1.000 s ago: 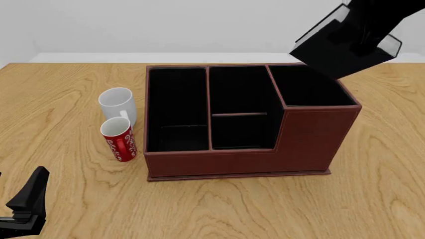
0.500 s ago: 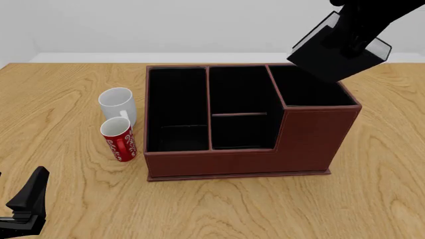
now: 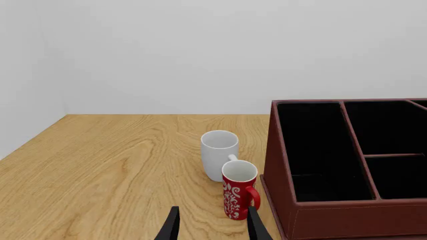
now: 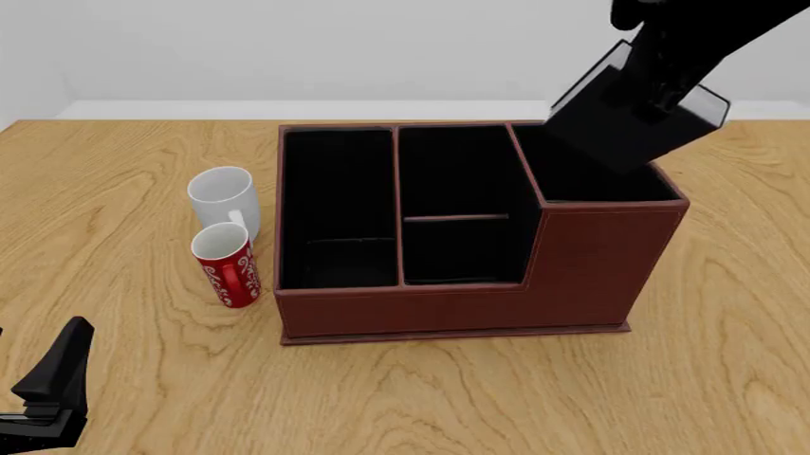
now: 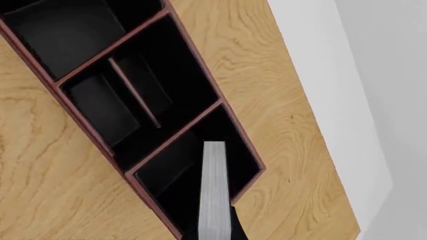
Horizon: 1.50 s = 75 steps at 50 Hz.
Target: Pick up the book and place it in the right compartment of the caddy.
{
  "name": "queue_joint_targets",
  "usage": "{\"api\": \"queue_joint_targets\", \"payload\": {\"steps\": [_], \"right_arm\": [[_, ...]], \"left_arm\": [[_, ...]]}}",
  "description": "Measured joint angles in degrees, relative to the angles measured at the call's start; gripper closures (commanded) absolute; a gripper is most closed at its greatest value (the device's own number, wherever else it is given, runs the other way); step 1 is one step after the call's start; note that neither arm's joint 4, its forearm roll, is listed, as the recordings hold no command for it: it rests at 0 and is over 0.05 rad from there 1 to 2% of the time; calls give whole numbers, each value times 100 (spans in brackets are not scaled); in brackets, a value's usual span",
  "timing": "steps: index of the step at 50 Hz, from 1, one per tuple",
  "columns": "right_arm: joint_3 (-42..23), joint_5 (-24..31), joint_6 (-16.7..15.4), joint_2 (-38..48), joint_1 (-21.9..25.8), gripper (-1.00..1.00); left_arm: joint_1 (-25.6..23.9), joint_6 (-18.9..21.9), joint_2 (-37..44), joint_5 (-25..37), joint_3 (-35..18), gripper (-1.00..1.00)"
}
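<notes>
The book (image 4: 627,114), black with a pale page edge (image 5: 213,190), hangs tilted in my right gripper (image 4: 661,87), which is shut on its upper part. Its lower corner is at the rim of the right compartment (image 4: 589,175), the tall squarish end section of the reddish-brown caddy (image 4: 595,256). In the right wrist view the page edge points down into that compartment (image 5: 170,175). My left gripper (image 3: 212,227) is open and empty, low at the table's near left corner (image 4: 51,384), far from the caddy.
A white mug (image 4: 226,197) and a red mug (image 4: 228,265) stand just left of the caddy; both show in the left wrist view. The caddy's long left section (image 4: 336,209) and divided middle section (image 4: 458,204) hold nothing.
My right gripper has carried the book down and slightly left, from above the caddy's back right corner to the rim of the right compartment. The left arm has not moved.
</notes>
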Motion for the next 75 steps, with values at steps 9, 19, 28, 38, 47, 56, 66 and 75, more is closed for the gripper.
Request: {"api": "queue_joint_targets", "payload": {"steps": [9,19,28,38,47,56,66,75], "right_arm": [[14,0,23,72,11,100],[26,0,81,134,61,100],[24,0,130,201,96,100],[68,0,140,270,93,100],[144,0,157,290,71,100],[216,0,170,305,36,100],[252,0,224,342,44,100],[250,0,294,393,70,100]], "left_arm": [[0,0,0,0,0,-100],[0,0,0,0,0,-100],[0,0,0,0,0,-100],[0,0,0,0,0,-100],[0,0,0,0,0,-100],[0,0,0,0,0,-100],[0,0,0,0,0,-100],[0,0,0,0,0,-100]]}}
